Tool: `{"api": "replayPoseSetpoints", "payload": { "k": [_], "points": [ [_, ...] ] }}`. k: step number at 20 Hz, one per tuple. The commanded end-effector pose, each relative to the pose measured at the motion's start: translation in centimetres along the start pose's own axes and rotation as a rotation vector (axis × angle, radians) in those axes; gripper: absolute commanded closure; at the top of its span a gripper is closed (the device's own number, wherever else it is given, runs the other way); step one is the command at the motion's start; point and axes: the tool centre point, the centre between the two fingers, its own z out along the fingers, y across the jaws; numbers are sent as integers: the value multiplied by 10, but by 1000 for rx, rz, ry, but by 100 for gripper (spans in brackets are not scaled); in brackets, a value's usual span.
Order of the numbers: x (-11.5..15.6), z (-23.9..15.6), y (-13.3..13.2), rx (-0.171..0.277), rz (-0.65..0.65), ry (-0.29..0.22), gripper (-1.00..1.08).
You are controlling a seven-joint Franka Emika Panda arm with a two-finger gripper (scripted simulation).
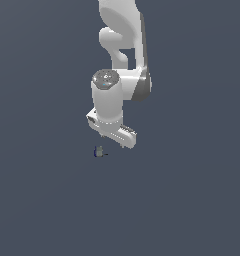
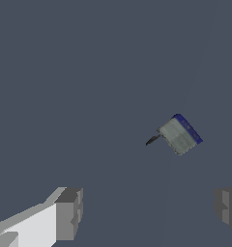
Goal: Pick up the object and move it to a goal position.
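Observation:
The object point(image 1: 98, 151) is a tiny greyish block with a dark-blue edge, lying on the flat dark grey surface. In the wrist view the object point(image 2: 179, 134) shows a grey face, a blue side and a thin dark stub sticking out. The white arm hangs over it, and the gripper's body point(image 1: 114, 131) sits just above and toward the exterior view's right of the object. In the wrist view the gripper point(image 2: 148, 212) is open, its two grey fingertips point(image 2: 69, 213) wide apart with nothing between them. The object lies apart from both fingers.
The dark grey surface point(image 1: 192, 200) stretches around on every side with no other objects in sight. The white arm links point(image 1: 123, 40) rise out of the exterior view at the top.

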Motion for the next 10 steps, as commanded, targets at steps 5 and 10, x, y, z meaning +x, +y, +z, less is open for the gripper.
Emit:
{"api": "replayPoseSetpoints", "payload": {
  "k": [5,10],
  "points": [
    [5,20,13,0,218,-5,-92],
    [9,35,24,-2,385,-6,-92]
  ]
}}
